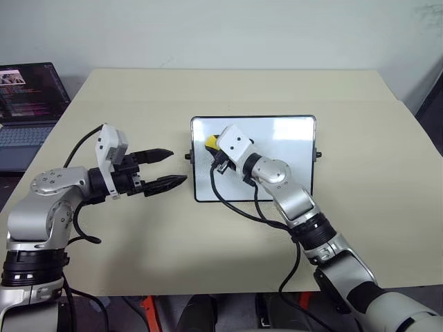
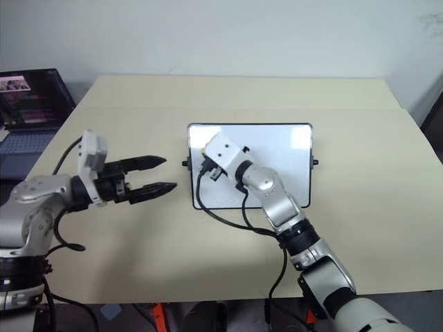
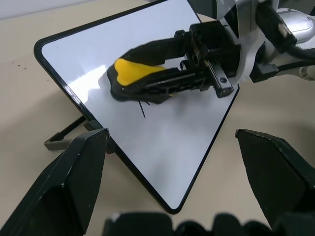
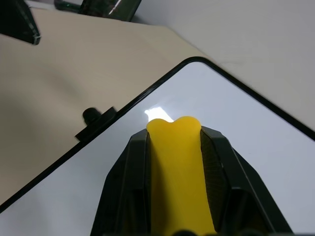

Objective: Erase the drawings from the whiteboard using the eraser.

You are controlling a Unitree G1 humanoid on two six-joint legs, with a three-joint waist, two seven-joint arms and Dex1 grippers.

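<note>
The whiteboard (image 1: 284, 149) stands tilted on its stand at the middle of the table. My right gripper (image 1: 212, 146) is shut on the yellow eraser (image 1: 210, 142) and holds it against the board's upper left area. In the left wrist view the eraser (image 3: 133, 73) sits between the black fingers (image 3: 162, 46), and one thin black stroke of the drawings (image 3: 142, 109) shows just beneath it. The rest of the board looks white. My left gripper (image 1: 169, 168) hovers open just left of the board, pointing at it with nothing between its fingers.
An open laptop (image 1: 28, 104) stands off the table's left edge. The beige table (image 1: 208, 90) has free room behind and to the right of the board. A black cable (image 1: 235, 204) loops from my right wrist across the board's lower edge.
</note>
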